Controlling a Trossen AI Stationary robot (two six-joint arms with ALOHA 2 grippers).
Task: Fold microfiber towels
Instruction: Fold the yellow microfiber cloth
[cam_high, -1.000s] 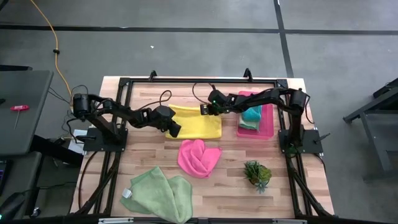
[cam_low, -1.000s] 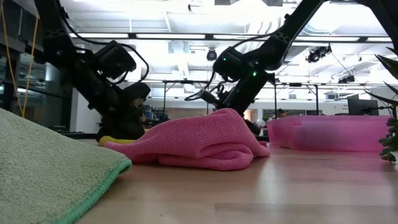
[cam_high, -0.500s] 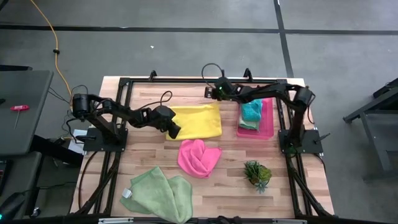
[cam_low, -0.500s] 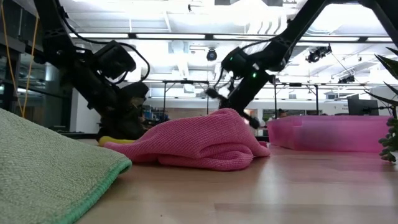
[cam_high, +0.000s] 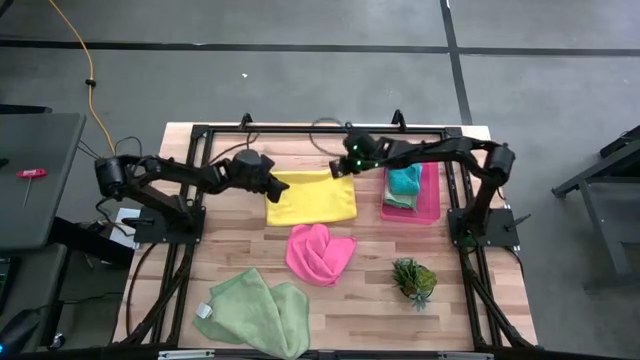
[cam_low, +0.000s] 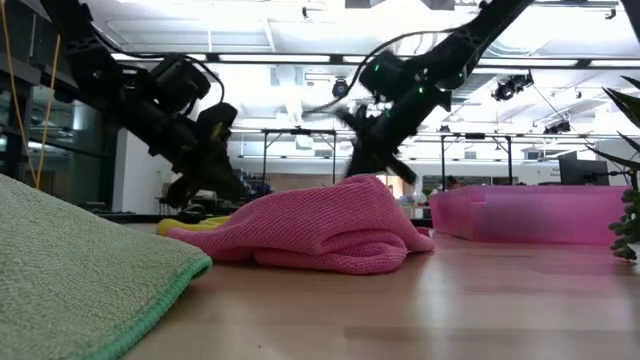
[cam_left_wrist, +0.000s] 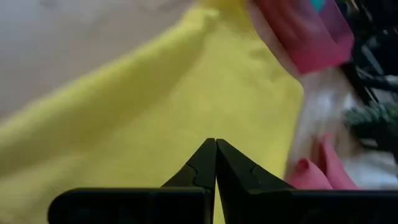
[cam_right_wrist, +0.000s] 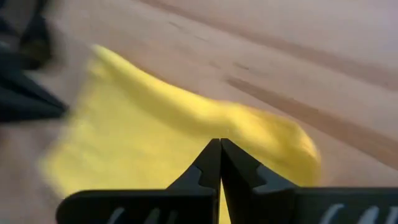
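Observation:
A yellow microfiber towel (cam_high: 312, 198) lies folded flat on the table between my two grippers. My left gripper (cam_high: 280, 186) hovers shut at its far left corner, and the left wrist view shows yellow cloth (cam_left_wrist: 186, 106) beyond the shut fingertips. My right gripper (cam_high: 336, 172) hovers shut over the towel's far edge (cam_right_wrist: 186, 118). No cloth shows between either pair of fingers. A hot pink towel (cam_high: 320, 252) lies crumpled mid-table. A pale green towel lies at the near left. A teal towel (cam_high: 405, 180) rests in the pink tray (cam_high: 432, 200).
A small spiky green plant (cam_high: 413, 280) stands near the right, in front of the tray. A black frame (cam_high: 300, 128) runs round the table's far edge and sides. Bare wood shows between the pink towel and the plant.
My left gripper has left the yellow towel's near left corner, going up and toward the far edge to its far left corner. My right gripper has risen, swinging toward the far edge and partly back, and has rolled. The yellow towel lies flat as before.

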